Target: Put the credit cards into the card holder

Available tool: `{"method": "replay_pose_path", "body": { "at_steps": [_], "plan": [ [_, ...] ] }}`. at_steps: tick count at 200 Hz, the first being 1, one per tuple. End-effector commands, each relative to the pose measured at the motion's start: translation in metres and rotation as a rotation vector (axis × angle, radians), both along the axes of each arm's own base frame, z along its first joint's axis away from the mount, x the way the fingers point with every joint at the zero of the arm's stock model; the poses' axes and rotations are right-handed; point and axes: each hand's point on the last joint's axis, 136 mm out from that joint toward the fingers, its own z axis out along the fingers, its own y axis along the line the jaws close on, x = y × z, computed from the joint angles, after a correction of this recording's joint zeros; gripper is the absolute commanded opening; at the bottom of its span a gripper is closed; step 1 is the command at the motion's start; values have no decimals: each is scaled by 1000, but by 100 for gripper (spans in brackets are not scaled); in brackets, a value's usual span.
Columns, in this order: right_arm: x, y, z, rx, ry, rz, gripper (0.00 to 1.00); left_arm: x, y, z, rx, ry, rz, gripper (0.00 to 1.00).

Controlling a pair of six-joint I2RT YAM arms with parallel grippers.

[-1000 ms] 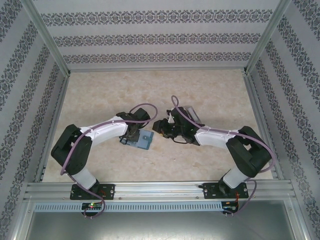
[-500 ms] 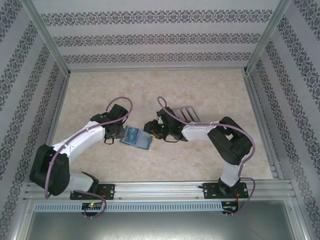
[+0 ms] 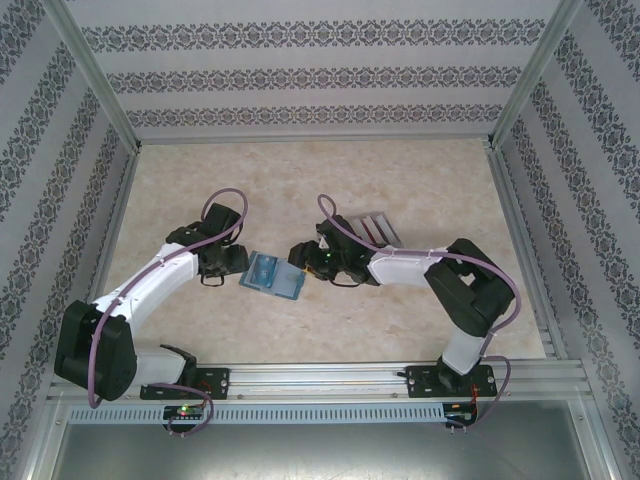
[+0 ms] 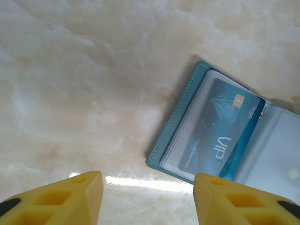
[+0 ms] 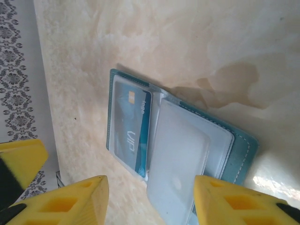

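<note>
The teal card holder [image 3: 272, 277] lies open and flat on the marble table between my two grippers. A blue credit card [image 4: 225, 131] printed "VIP" sits inside a clear sleeve on its left half. In the left wrist view the card holder [image 4: 174, 117] lies ahead and to the right. My left gripper [image 4: 147, 201] is open over bare table just left of it. In the right wrist view, the card holder [image 5: 243, 152] shows the credit card [image 5: 131, 129] and empty clear sleeves. My right gripper [image 5: 150, 201] hovers open near the sleeves, holding nothing.
A grey ribbed block [image 3: 372, 228] lies behind the right arm's wrist. Metal frame rails and patterned walls close in the table on all sides. Bare marble stretches behind and in front of the holder.
The left gripper has drawn back to the left off the holder, and its arm has swung out. Both grippers have opened wider. The right gripper shifted slightly left. The holder now lies uncovered.
</note>
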Motion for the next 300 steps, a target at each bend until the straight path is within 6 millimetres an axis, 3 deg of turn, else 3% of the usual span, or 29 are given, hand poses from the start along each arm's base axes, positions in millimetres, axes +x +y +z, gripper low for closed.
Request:
{"method": "replay_pose_path", "body": {
  "at_steps": [1,32,52,82,98,117,147,182,243,271,300],
  "plan": [
    [1,-15,-4,-49,-18,-22,58,0,2,1,-38,-9,31,59],
    [-1,-9,-13,-37,7,-17,59,-2,4,-10,-36,37,50,73],
    [-1,0,-16,-25,8,-1,58,-4,1,-21,-67,71,48,75],
    [2,13,-17,-14,14,26,53,-3,-8,-39,-160,123,41,71],
    [4,19,-17,-7,15,32,52,-2,-11,-51,-192,157,47,63],
    [6,24,-13,5,3,39,50,1,-26,-58,-285,170,20,58],
    [7,29,-4,16,-10,56,47,3,-43,-61,-375,167,-20,56],
    [6,33,-8,27,1,67,44,3,-60,-62,-492,158,-43,55],
    [13,39,-1,55,-20,71,44,-16,-108,-58,-732,176,-94,56],
    [17,44,6,74,-30,73,44,-18,-102,-42,-732,129,-66,57],
    [22,52,10,80,-35,81,45,-19,-58,-37,-630,127,113,64]
  ]
}}
